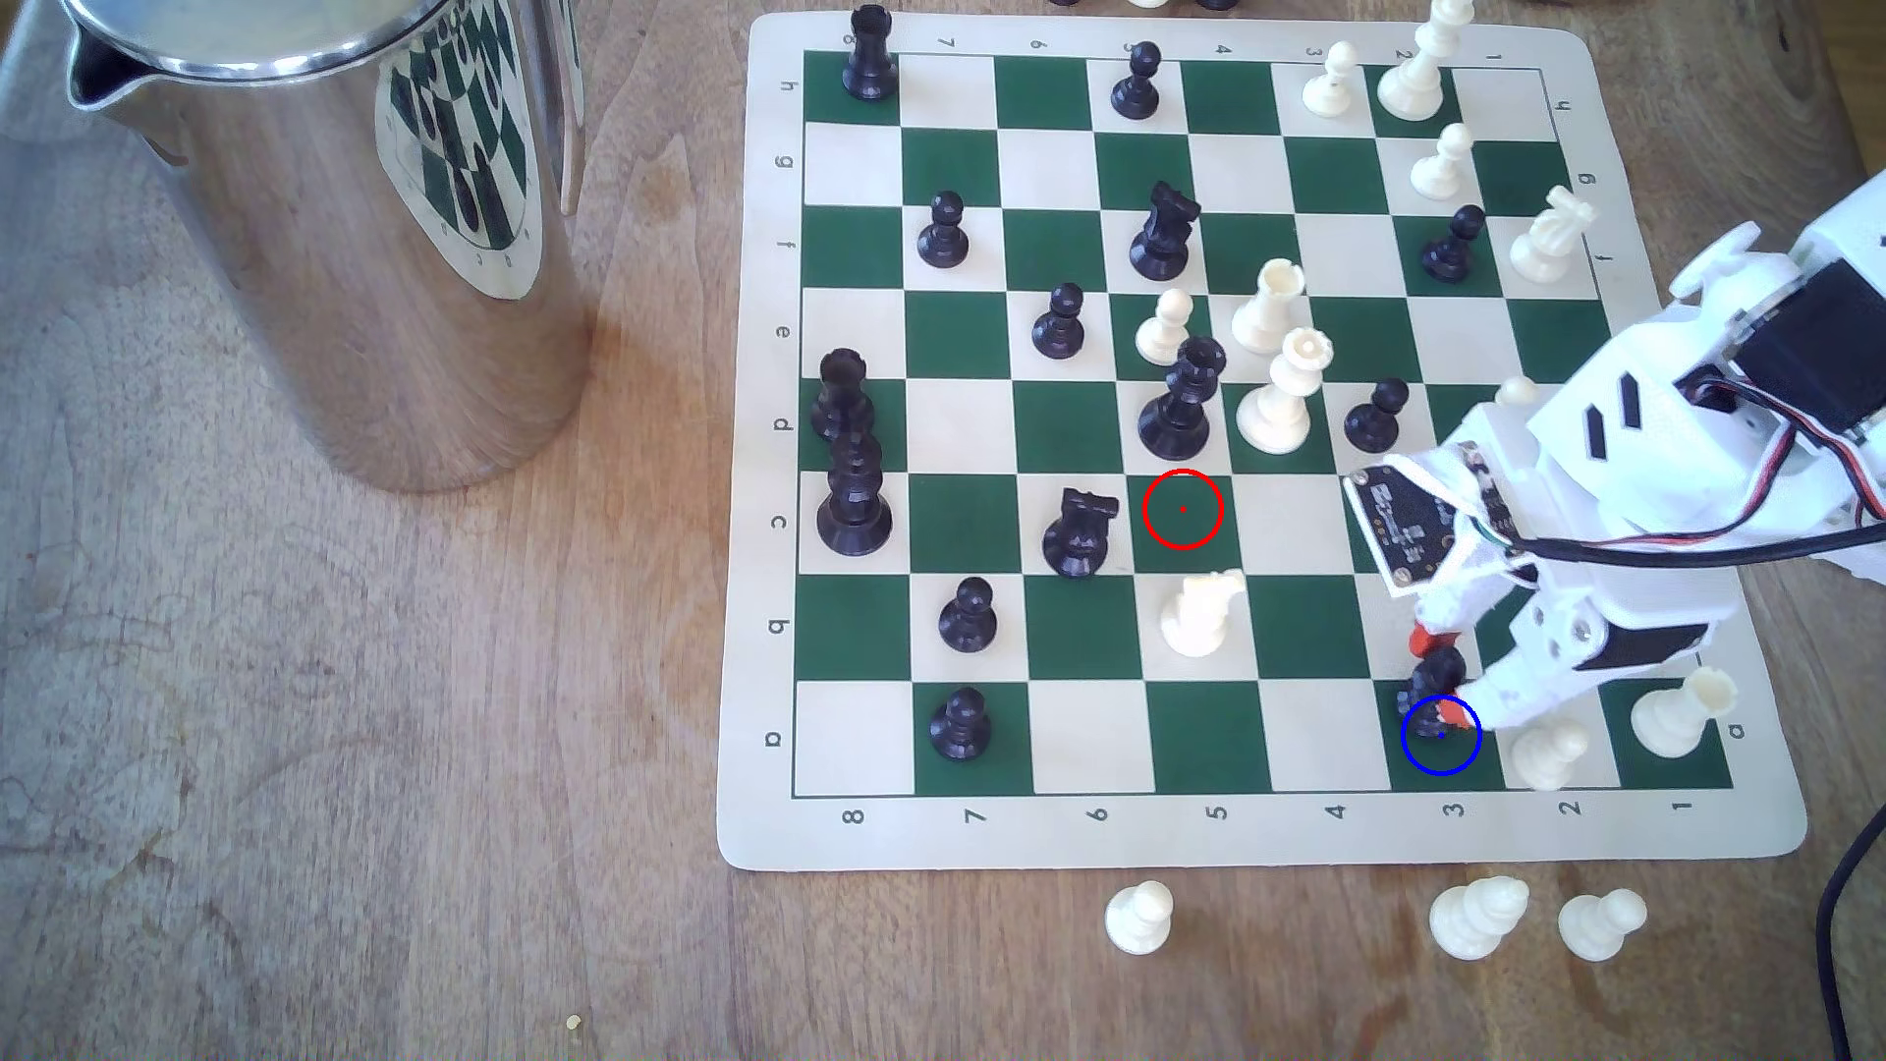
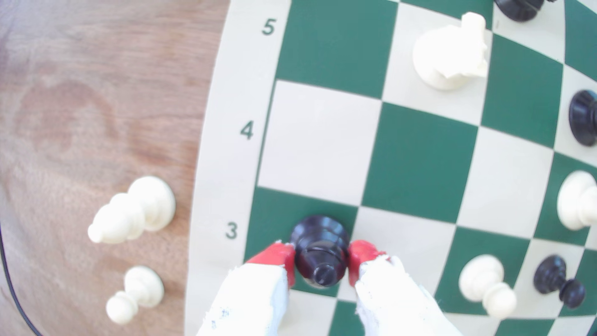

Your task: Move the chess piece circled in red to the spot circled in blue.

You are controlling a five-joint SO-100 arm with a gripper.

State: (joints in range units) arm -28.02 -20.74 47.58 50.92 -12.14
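Note:
The chess piece circled in red, a small black piece with a round flared base, now stands away from the red ring (image 1: pixel 1183 508), which marks a bare green square. My gripper (image 1: pixel 1444 689) is shut on the piece, over the spot circled in blue (image 1: pixel 1429 760) at the board's near edge. In the wrist view the red pads (image 2: pixel 277 255) press both sides of the chess piece (image 2: pixel 319 255), and my gripper (image 2: pixel 321 258) holds it upright on the green square in row 3 (image 2: pixel 271 213). Whether its base touches the board I cannot tell.
Two white pieces (image 1: pixel 1546 753) (image 1: pixel 1679 709) stand on the squares just to the exterior view's right of the blue ring. White pawns (image 1: pixel 1138 916) (image 1: pixel 1478 916) lie off the board at the front. A steel jug (image 1: pixel 337 224) stands at the left. A black cable (image 1: pixel 1837 918) runs at the right.

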